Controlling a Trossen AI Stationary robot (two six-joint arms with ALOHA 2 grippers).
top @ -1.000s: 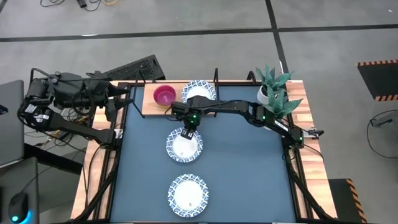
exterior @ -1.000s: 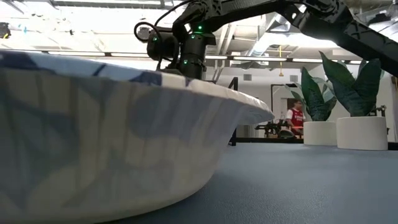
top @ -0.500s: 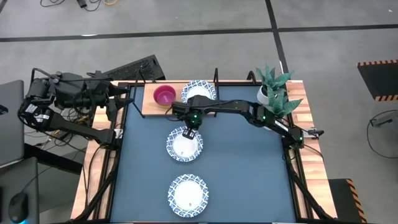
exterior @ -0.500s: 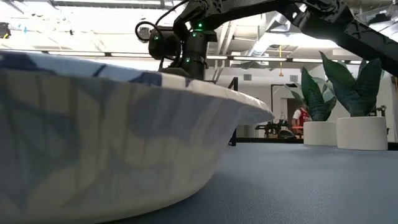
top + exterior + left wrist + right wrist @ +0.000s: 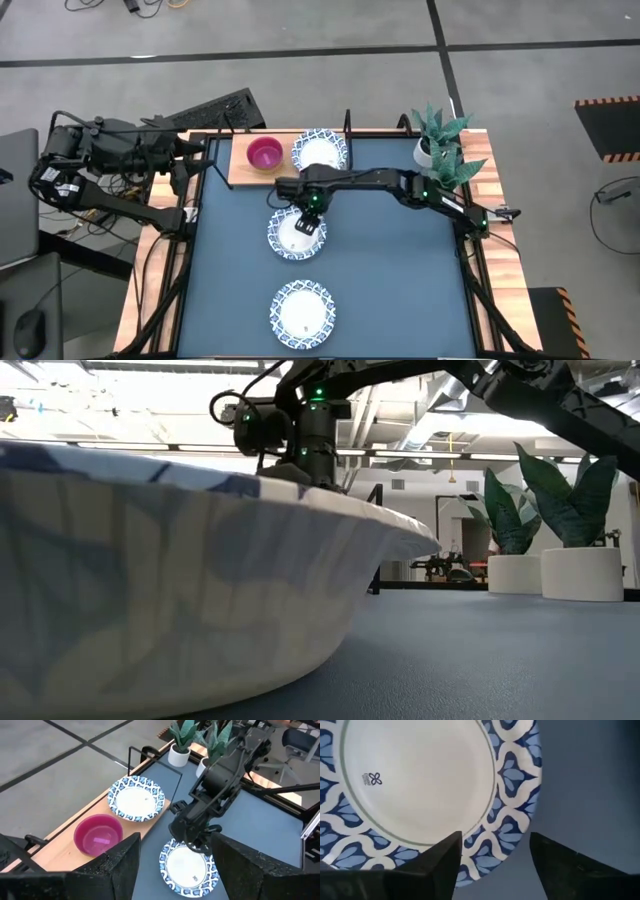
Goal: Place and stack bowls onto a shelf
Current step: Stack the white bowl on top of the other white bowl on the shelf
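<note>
The shelf (image 5: 240, 170), a light wooden board, lies along the table's far edge. On it rest a magenta bowl (image 5: 264, 153) and a white blue-rimmed bowl (image 5: 320, 150). Two more blue-rimmed bowls sit on the blue table: one mid-table (image 5: 290, 238) and one near the front edge (image 5: 303, 313). My right gripper (image 5: 495, 860) is open just above the mid-table bowl's right rim (image 5: 512, 820), with one finger over the inside and one beyond the rim. My left gripper (image 5: 175, 870) waits open past the table's far left corner.
A potted plant (image 5: 440, 150) stands at the far right corner, and white pots (image 5: 580, 572) show in the low view. The near bowl (image 5: 150, 590) fills the low view's left and hides the right gripper's fingertips. The shelf's black wire posts (image 5: 347, 122) rise at its right end.
My right gripper has shifted a little toward the table's near right, staying over the mid-table bowl. The bowl has stayed where it was.
</note>
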